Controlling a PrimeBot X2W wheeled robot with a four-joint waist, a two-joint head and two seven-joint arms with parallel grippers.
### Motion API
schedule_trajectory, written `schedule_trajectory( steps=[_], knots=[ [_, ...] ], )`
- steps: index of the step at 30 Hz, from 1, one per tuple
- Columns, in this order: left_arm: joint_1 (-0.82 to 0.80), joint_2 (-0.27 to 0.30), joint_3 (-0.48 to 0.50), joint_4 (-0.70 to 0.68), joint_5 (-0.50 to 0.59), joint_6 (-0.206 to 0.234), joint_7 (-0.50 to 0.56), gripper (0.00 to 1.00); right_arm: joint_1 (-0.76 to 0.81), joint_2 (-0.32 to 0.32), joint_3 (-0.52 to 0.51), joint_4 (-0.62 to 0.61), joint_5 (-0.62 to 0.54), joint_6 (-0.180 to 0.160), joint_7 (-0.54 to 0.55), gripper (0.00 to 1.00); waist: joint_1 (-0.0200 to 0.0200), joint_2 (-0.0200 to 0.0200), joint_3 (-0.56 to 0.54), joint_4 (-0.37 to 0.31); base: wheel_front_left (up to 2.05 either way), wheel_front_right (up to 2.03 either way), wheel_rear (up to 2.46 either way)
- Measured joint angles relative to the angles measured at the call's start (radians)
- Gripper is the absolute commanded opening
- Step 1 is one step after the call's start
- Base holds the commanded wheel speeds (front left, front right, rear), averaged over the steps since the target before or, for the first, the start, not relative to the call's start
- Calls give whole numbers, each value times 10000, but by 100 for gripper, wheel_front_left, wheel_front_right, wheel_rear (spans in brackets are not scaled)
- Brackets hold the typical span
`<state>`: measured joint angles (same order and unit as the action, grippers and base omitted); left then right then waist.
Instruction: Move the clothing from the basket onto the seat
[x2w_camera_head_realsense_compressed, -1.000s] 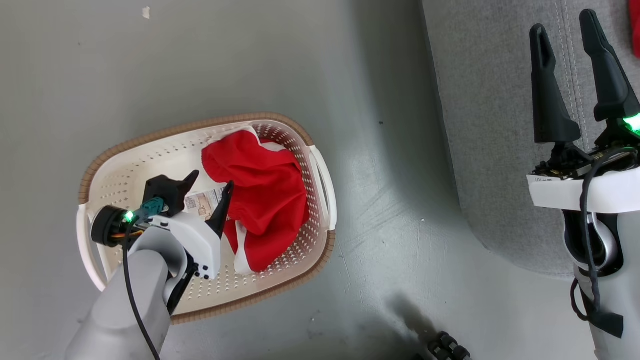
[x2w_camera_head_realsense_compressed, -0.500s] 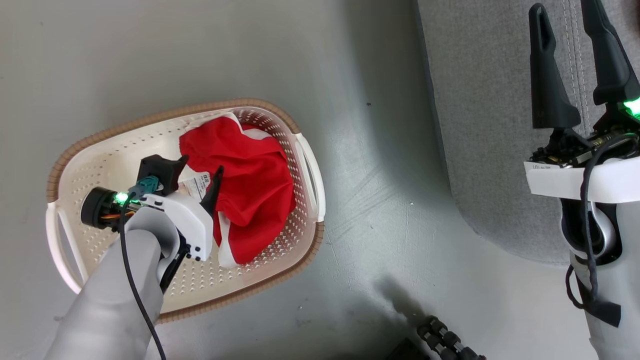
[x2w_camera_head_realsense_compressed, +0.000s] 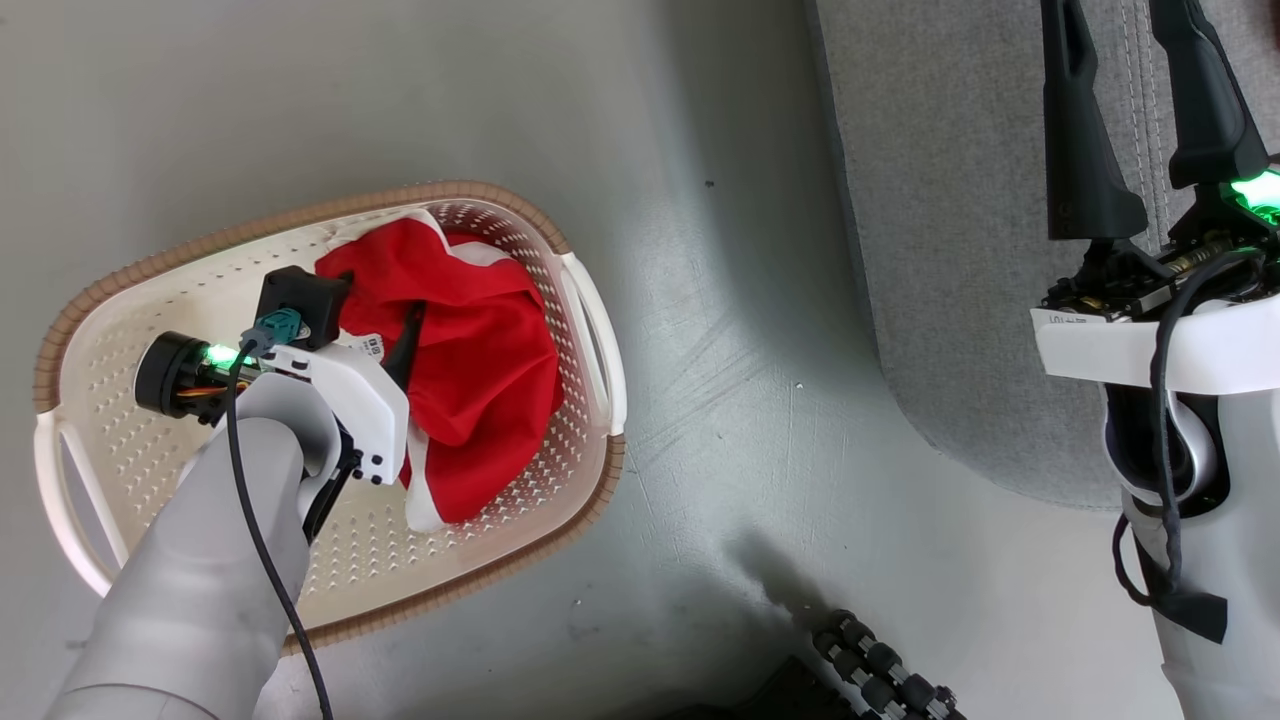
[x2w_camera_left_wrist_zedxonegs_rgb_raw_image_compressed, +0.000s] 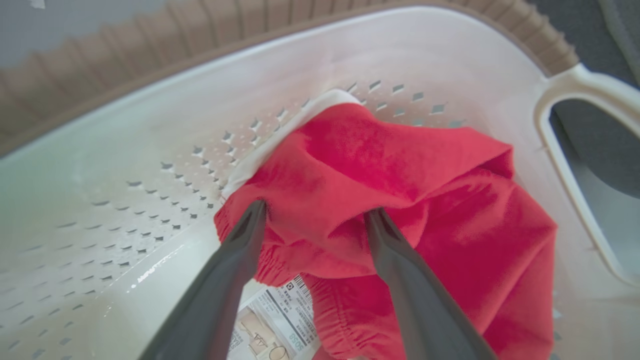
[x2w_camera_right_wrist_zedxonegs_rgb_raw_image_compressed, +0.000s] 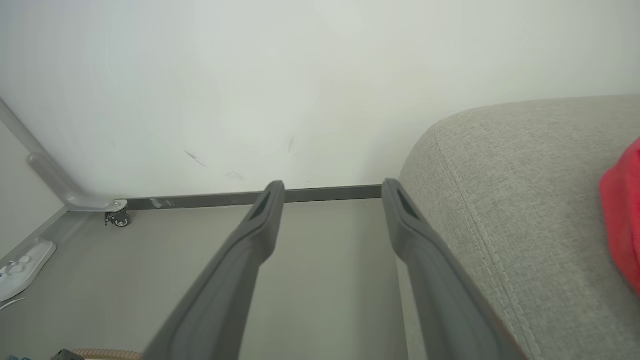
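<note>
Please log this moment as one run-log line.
left fingers: open, straddling garment fold in basket | right fingers: open, empty, by seat

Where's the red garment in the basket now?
Head view, lower left: the red garment is bunched in the right half of the basket, with the open left gripper straddling its fold.

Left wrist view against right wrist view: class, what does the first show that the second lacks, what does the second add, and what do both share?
First, not second: the inside of the basket, a printed label, and the left gripper, fingers open astride a fold of the red garment. Second, not first: a white wall, a white slipper, and the right gripper, open, empty. Both: open dark fingers and red fabric; in the right wrist view it is a red cloth on the seat.
</note>
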<state>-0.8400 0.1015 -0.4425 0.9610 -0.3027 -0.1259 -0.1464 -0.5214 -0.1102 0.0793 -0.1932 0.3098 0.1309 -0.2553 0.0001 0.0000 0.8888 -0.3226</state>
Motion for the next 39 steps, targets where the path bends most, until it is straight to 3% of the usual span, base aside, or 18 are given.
schedule_trajectory(
  steps=[16,36,37,39],
  knots=[
    [-274,-40,-1133,642,337,0,-192,100,-20,90,100,79,58,0,0,100,0,0,47,-220,0,0,0],
    [-909,-50,-1367,1258,-52,-2,-403,100,-198,117,119,84,59,0,0,100,0,0,233,-389,0,0,0],
    [-976,-50,-1381,1262,-52,-2,-412,83,-198,117,117,84,59,0,0,100,0,0,256,-397,0,0,0],
    [-1074,-52,-1419,1267,-58,-2,-431,0,-199,117,115,79,61,0,0,100,0,0,294,-406,0,0,0]
  ],
)
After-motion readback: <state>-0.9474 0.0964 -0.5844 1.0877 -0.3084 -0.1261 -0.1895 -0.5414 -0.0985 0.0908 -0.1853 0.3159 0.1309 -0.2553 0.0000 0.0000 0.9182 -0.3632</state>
